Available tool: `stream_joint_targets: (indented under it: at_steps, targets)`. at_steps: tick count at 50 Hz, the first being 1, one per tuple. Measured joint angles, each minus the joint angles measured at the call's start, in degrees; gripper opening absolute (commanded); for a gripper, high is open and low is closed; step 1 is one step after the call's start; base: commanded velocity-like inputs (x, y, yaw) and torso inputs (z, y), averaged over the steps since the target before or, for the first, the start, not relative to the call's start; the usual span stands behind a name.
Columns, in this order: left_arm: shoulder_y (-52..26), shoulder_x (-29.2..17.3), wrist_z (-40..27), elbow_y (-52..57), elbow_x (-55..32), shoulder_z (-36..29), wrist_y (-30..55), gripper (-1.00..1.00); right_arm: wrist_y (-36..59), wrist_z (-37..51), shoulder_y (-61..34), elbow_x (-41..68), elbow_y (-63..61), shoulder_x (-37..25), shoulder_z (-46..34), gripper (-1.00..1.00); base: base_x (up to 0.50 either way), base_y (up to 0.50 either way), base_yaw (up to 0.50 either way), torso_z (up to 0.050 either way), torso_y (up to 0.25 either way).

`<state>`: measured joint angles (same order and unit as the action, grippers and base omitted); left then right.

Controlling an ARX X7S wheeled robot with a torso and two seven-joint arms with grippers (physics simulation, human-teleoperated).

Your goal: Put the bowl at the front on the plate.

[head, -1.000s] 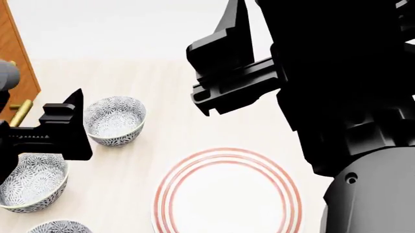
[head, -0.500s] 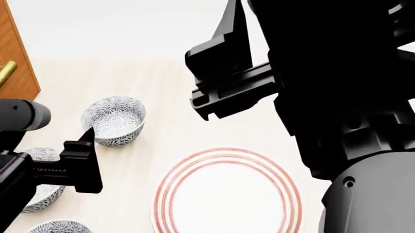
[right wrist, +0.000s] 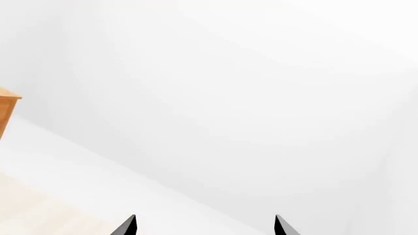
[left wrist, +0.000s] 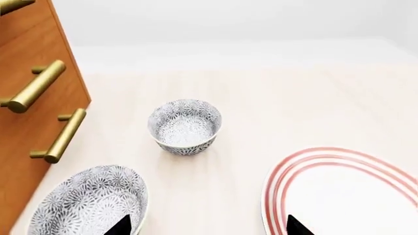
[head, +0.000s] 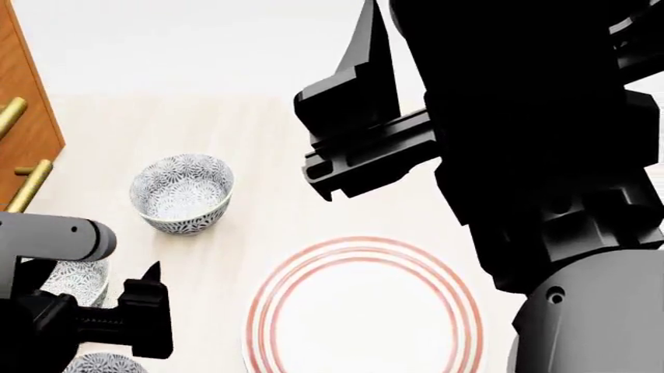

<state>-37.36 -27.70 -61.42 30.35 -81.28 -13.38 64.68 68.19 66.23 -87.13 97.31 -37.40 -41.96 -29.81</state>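
Jaws on the left gripper are wide apart and empty, right beside the small round grey-blue flowery bowl nearest the robot.

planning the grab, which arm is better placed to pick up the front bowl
Left. The left gripper is low among the bowls, near the front bowl; the right gripper is raised, its camera facing the wall.

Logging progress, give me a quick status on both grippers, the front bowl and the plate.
Left gripper open, empty. Right gripper open, raised, facing the wall. Front floral ceramic bowl on the table, not on the red-ringed white plate. Plate bare.
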Motion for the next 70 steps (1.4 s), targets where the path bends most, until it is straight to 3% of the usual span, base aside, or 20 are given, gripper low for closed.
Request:
stream_joint_targets:
  at_steps: [27,70]
  targets:
    - [4.5,-0.2,2.5,-3.2,3.9,-3.5,-0.6,1.0,-1.0,-2.1,0.3,-1.6,-0.5,-0.5,-0.2,1.0,0.0,0.0,0.0,0.0,0.0]
    - [8.5,-0.2,-0.6,-11.7,-4.0,-6.0,2.5,1.0,-2.5,-3.2,1.4,-3.4,-1.4,-1.3,-1.0,1.0,0.0,0.0,0.0,0.0,0.0]
